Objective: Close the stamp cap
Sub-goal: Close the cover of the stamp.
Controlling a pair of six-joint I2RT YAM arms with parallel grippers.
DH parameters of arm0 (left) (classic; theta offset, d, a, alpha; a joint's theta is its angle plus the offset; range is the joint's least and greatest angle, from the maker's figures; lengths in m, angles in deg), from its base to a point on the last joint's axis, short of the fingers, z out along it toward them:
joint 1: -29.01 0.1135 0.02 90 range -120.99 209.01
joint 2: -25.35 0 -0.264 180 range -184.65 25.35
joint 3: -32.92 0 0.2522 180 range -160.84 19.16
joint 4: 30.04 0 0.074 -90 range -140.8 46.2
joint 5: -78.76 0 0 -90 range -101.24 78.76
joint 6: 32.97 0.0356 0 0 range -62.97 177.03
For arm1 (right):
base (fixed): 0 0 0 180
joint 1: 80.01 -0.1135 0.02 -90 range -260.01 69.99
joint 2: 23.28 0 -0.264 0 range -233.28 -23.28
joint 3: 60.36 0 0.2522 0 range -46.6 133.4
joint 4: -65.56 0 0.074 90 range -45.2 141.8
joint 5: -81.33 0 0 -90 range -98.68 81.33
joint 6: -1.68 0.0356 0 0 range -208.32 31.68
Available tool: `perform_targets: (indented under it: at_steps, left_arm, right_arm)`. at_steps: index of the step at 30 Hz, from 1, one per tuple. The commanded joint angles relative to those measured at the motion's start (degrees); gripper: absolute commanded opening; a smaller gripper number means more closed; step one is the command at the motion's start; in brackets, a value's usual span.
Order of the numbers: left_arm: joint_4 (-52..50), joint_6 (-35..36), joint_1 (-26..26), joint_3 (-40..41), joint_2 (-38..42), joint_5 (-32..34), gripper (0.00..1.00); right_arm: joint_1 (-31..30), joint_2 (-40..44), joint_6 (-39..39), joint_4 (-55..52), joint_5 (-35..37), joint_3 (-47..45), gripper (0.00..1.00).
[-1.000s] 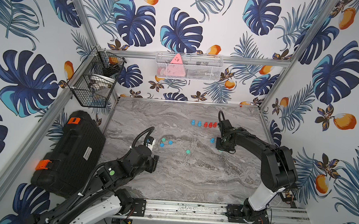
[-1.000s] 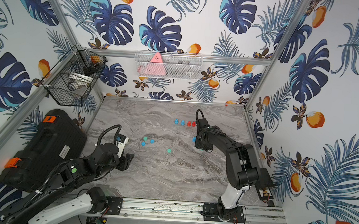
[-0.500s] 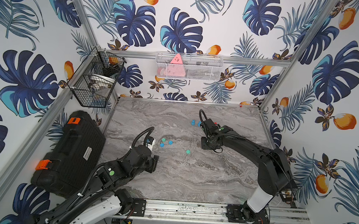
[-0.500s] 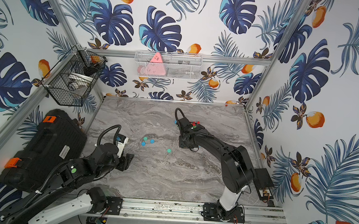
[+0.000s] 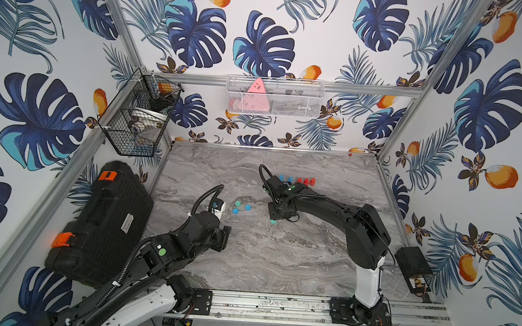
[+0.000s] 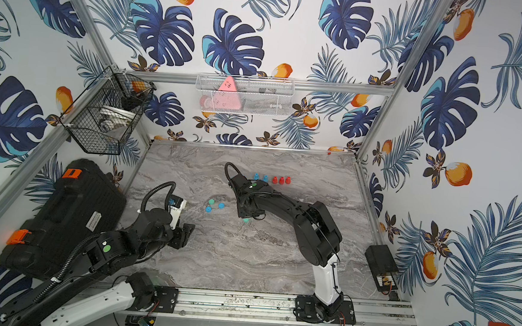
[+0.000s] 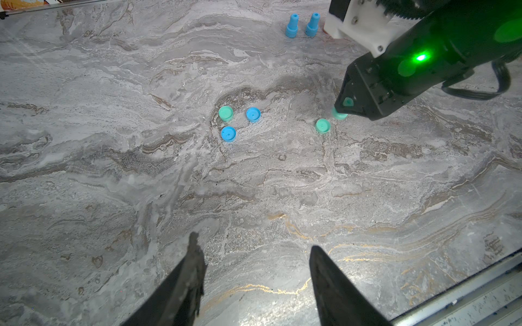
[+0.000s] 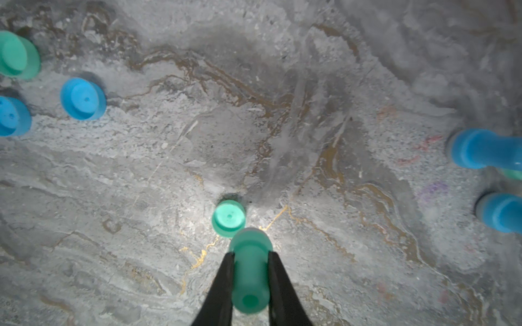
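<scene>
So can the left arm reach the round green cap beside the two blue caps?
Probably yes: the left gripper is open and empty, and only a blue cap lies between it and that round green plastic cap. The right gripper holds a green stamp aside.

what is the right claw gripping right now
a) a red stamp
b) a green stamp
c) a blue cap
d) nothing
b: in the right wrist view the right claw is shut on the green stamp, holding it close to a lone green cap.
</scene>
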Motion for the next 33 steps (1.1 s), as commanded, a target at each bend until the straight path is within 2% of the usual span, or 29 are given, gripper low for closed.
perform_targets:
  at_steps: [1, 10, 33]
  left_arm:
    - [1.1, 0.4, 0.2, -0.1, 0.1, 0.7, 0.64]
    - [1.1, 0.5, 0.4, -0.1, 0.0, 0.5, 0.64]
    - [1.2, 0.5, 0.7, -0.1, 0.4, 0.4, 0.64]
  right_arm:
    - [-0.3, -0.8, 0.8, -0.8, -0.5, 1.2, 0.18]
    - [-0.7, -4.4, 0.8, -0.7, -0.9, 2.6, 0.18]
    - [-1.3, -5.8, 1.1, -0.3, -0.6, 3.1, 0.18]
